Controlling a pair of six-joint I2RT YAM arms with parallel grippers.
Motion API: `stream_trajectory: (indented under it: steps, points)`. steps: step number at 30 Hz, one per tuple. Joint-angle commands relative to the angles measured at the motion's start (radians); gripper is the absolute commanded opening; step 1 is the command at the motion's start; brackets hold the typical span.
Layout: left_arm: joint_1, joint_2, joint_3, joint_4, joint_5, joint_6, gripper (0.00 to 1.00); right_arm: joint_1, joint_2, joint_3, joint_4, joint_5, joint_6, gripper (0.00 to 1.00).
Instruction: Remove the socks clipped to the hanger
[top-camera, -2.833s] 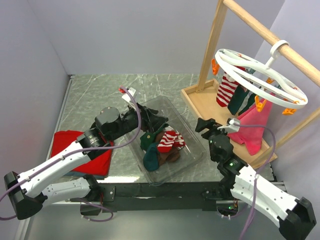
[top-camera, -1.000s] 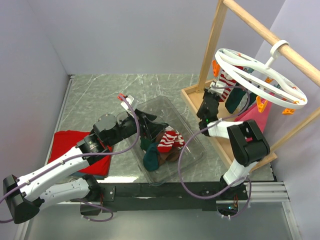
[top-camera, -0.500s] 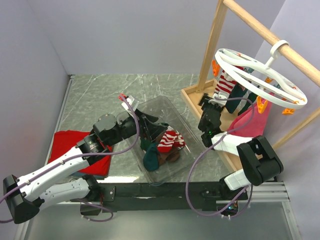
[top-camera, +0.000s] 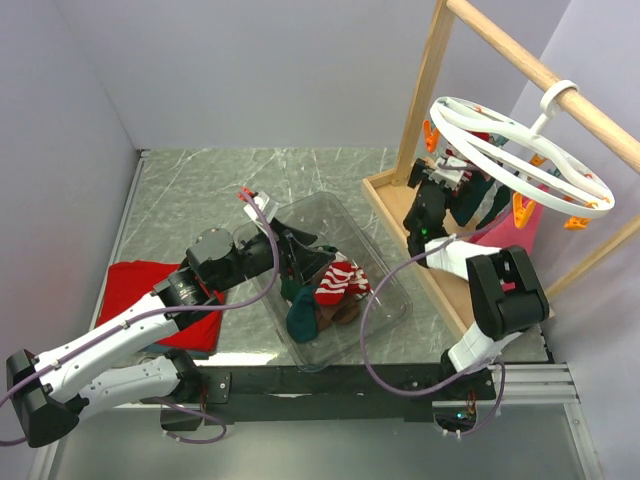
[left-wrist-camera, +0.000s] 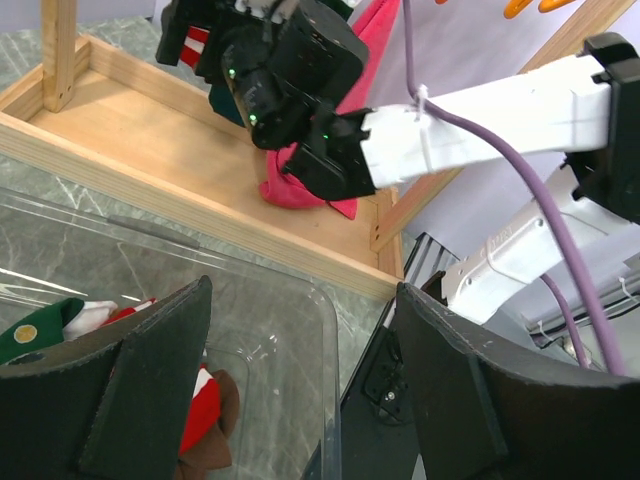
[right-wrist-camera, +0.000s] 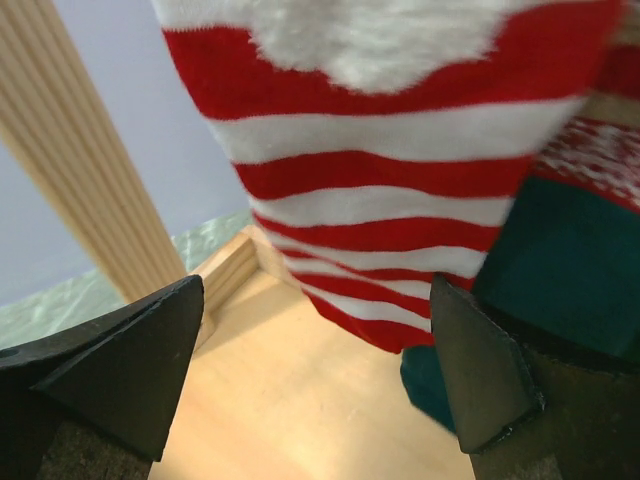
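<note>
The white ring hanger (top-camera: 600, 190) hangs by its hook from the wooden rail, with orange pegs on its rim. A red-and-white striped sock (right-wrist-camera: 380, 200), a dark green sock (top-camera: 492, 205) and a pink cloth (top-camera: 518, 238) hang from it. My right gripper (top-camera: 440, 178) is raised under the ring, open; in the right wrist view the striped sock hangs just ahead of and between its open fingers (right-wrist-camera: 120, 360), untouched. My left gripper (top-camera: 308, 262) is open and empty over the clear bin (top-camera: 392, 300), which holds several loose socks (top-camera: 325, 290).
The wooden rail frame (top-camera: 425, 90) and its tray-like base (right-wrist-camera: 290, 400) stand at the right; its upright post (right-wrist-camera: 80, 170) is close to the left of my right gripper. A folded red cloth (top-camera: 150, 300) lies at the near left, under the left arm.
My right arm moved its open gripper across to the striped sock under the hanger. My left arm drew back slightly over the bin, then held still.
</note>
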Motion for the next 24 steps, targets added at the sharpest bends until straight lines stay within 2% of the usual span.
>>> stream_trajectory:
  steps: [1,4,10,13,14,16,17,20,24]
  points:
    - [0.0,0.01,-0.003,0.051,0.029,-0.006,0.79,-0.018,0.068,0.103,0.036,-0.033,-0.059,1.0]
    - [0.0,0.027,0.003,0.048,0.036,-0.006,0.79,-0.024,0.126,0.154,0.068,-0.012,-0.106,0.99]
    - [0.0,0.033,0.0,0.048,0.029,-0.001,0.79,-0.054,0.166,0.183,0.102,-0.01,-0.126,0.84]
    - [-0.002,0.036,0.006,0.045,0.029,0.002,0.79,-0.064,0.176,0.194,0.119,-0.024,-0.141,0.67]
    - [-0.002,0.039,0.006,0.045,0.029,0.004,0.79,-0.066,0.177,0.194,0.126,-0.024,-0.155,0.49]
    - [0.0,0.045,0.01,0.045,0.033,0.001,0.79,-0.066,0.171,0.194,0.14,-0.019,-0.161,0.34]
    - [0.0,0.045,0.01,0.045,0.033,0.002,0.79,-0.066,0.163,0.191,0.14,-0.019,-0.159,0.2]
    - [0.0,0.045,0.01,0.048,0.036,-0.007,0.79,-0.063,0.117,0.157,0.131,-0.024,-0.129,0.0]
    - [0.0,0.036,0.001,0.056,0.041,-0.019,0.79,-0.044,0.013,0.03,0.135,-0.068,-0.081,0.0]
